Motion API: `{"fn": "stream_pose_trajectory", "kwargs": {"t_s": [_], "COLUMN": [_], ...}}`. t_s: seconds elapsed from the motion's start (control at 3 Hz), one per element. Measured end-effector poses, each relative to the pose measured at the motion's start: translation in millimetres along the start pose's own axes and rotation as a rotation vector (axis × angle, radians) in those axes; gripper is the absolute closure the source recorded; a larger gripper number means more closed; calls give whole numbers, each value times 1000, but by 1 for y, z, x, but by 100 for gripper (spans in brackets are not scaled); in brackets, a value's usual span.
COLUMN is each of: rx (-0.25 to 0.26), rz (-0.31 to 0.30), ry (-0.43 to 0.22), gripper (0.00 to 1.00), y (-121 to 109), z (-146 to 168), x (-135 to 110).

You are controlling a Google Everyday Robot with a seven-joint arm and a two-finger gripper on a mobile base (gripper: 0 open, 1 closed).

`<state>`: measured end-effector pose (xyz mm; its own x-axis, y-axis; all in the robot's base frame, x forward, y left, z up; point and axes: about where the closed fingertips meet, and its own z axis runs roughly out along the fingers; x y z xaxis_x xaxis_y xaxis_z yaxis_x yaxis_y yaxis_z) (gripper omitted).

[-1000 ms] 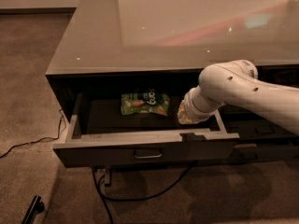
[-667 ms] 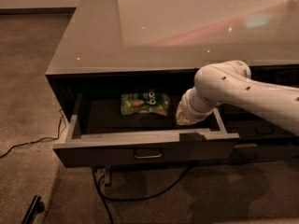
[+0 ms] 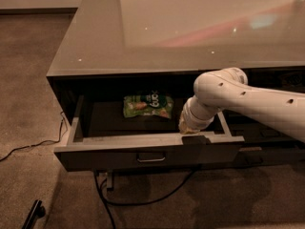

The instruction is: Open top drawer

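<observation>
The top drawer [image 3: 109, 154] is pulled out from under the glossy grey counter, with its small bar handle [image 3: 151, 157] at the centre of the flat front. Its lighter grey tray rim [image 3: 72, 130] shows around a dark inside. My gripper [image 3: 192, 136] is at the end of the white arm [image 3: 248, 101], which reaches in from the right. It sits at the top edge of the drawer front, right of centre, mostly hidden by the wrist. A green snack bag [image 3: 147, 105] lies inside the drawer near the back.
The counter top [image 3: 190, 27] overhangs the back of the drawer. Another dark drawer front [image 3: 267, 132] lies to the right under the arm. A black cable [image 3: 143, 202] runs over the carpet below the drawer, and a dark object [image 3: 34, 213] lies at the bottom left.
The arm's wrist has shifted slightly left and down at the drawer's front edge. The drawer stays open about as far as before.
</observation>
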<state>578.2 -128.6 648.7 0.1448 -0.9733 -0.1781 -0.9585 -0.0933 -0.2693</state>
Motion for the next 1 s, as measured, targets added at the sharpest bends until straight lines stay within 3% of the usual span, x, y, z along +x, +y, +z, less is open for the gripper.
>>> {"fn": "stream_pose_trajectory", "kwargs": {"t_s": [0.67,1.0], "rx": [-75,-104], "rz": [3,19], "ry": [22,-15], "gripper": [100,100], "y": [44,66], "z": [7,0], "x": [7,15]}}
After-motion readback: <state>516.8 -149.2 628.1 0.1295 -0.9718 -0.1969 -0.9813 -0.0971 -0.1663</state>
